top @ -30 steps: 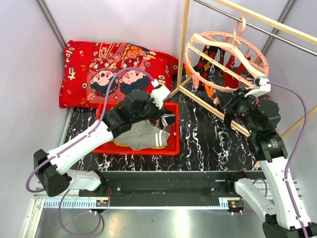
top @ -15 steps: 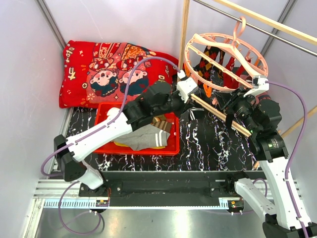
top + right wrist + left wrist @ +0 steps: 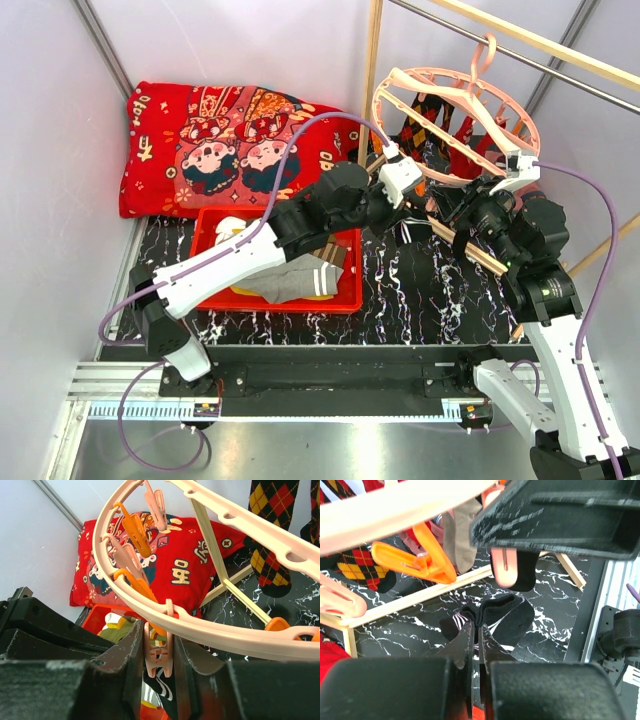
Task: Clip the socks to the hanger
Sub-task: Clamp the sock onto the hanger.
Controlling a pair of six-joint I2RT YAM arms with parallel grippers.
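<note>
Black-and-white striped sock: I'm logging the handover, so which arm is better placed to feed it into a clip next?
Left, probably: the left pincer is shut on the black-and-white striped sock by the round pale-pink plastic hanger, while the right pincer grips a pink plastic clip on that ring.

The hanger (image 3: 225, 632) was a round pale-pink plastic ring with crossbars. It hung tilted by its top hook, with pink and orange clips dangling from the rim. Argyle socks (image 3: 413, 125) and red socks (image 3: 466, 130) hung clipped beneath it. One pink clip (image 3: 157, 662) on the near rim sat pinched in the right gripper (image 3: 157, 640). A black sock with white stripes (image 3: 502, 620) hung clamped in the left gripper (image 3: 476, 630), below the rim. A grey sock (image 3: 285, 278) lay crumpled in the red basket (image 3: 300, 303).
</note>
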